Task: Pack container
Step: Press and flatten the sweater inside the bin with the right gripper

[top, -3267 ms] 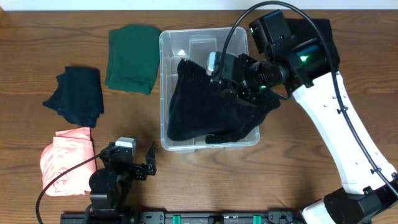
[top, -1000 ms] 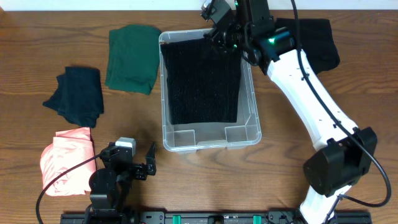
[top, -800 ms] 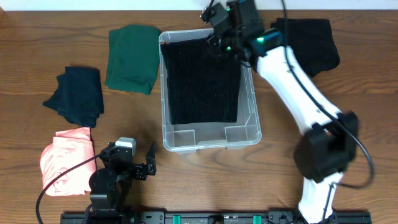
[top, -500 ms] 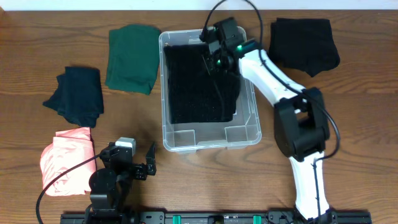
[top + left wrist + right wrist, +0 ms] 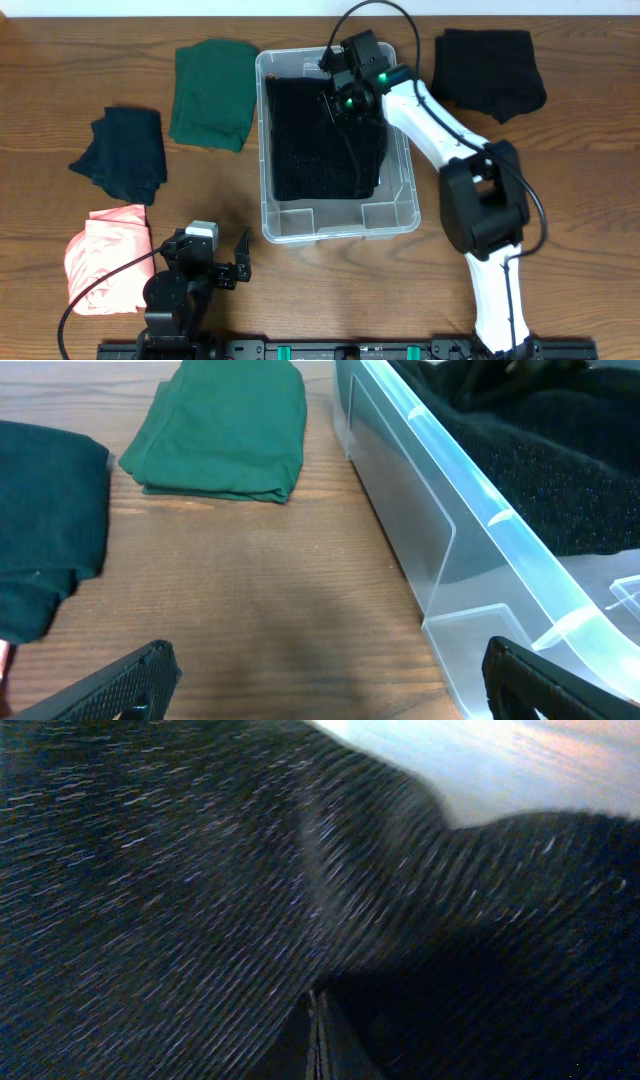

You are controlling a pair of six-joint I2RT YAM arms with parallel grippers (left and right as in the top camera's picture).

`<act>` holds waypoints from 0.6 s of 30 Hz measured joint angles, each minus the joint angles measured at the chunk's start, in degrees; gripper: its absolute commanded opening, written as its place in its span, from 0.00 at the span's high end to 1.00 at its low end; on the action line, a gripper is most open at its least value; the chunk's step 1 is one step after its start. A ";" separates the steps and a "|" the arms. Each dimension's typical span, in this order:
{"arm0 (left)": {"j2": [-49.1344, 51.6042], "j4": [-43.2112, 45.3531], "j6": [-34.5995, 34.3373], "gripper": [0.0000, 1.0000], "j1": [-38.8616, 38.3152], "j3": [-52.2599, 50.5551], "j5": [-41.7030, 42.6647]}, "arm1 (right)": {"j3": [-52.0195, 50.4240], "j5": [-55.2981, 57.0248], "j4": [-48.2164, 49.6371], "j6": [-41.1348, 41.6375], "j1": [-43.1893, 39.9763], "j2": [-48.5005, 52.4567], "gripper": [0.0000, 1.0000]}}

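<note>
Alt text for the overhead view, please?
The right tool is down inside the clear container, on a black knit cloth lying there. A green cloth, a dark blue cloth and a pink cloth lie on the wooden table left of the container, another black cloth right of it; the left tool rests open at the near edge.

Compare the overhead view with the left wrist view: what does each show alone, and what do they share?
Only overhead: a black cloth lying on the table beyond the container. Only left wrist: the container's side wall seen from beside, with its moulded notch. Both: the right gripper, the green cloth, the container and the black knit garment inside it.
</note>
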 measured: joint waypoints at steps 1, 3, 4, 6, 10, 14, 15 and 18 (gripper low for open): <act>0.00 0.00 0.00 0.02 0.00 0.00 0.00 | -0.09 -0.28 -1.33 0.04 0.02 -1.90 0.99; 0.00 0.00 0.00 0.02 0.00 0.00 0.02 | -0.11 -0.61 -3.45 0.09 0.13 -5.29 0.99; 0.00 0.00 0.00 0.02 0.00 0.00 0.00 | -0.11 -0.68 -4.92 0.13 0.22 -7.48 0.99; 0.02 0.00 0.00 0.02 0.00 0.00 0.00 | -0.07 -0.37 -8.92 -0.02 0.24 -12.39 0.99; 0.00 0.00 0.00 0.02 0.00 0.00 0.00 | 0.31 0.92 -18.16 -0.94 0.26 -19.45 0.99; 0.00 0.00 0.00 0.02 0.00 0.00 0.00 | 0.11 2.03 -26.21 -3.52 0.26 -19.80 0.99; 0.00 0.00 0.00 0.02 0.00 0.00 0.00 | -0.48 2.14 -27.12 -4.37 0.26 -19.21 0.99; 0.00 0.00 0.00 0.02 0.00 0.00 -0.02 | -3.04 2.64 -27.61 -6.54 0.26 -17.35 0.99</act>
